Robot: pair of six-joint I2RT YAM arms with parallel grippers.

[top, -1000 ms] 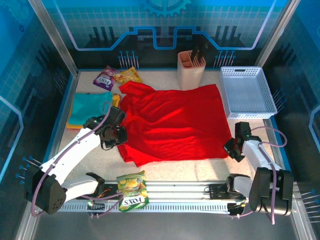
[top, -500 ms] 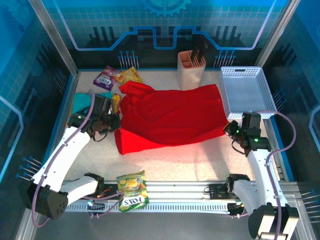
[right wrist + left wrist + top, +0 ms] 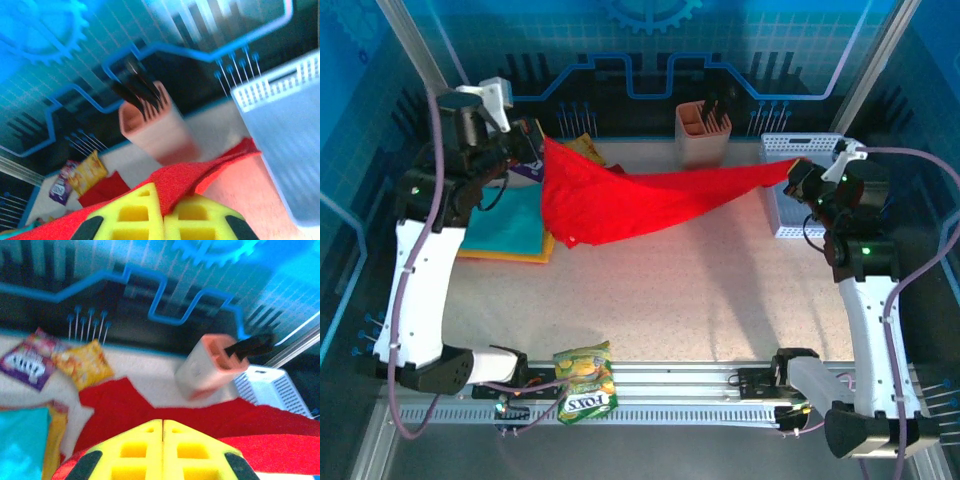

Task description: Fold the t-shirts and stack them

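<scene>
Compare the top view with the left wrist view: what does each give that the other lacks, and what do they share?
Top view: both arms, the red shirt stretched in the air between left gripper and right gripper, and a snack packet by the near rail. Left wrist: its yellow fingers pressed together over red cloth, and more of the purple packet. Shared: the red shirt, teal shirt, holder and basket.

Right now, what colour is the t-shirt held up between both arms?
The t-shirt is plain bright red, clearest in the top external view.
</scene>
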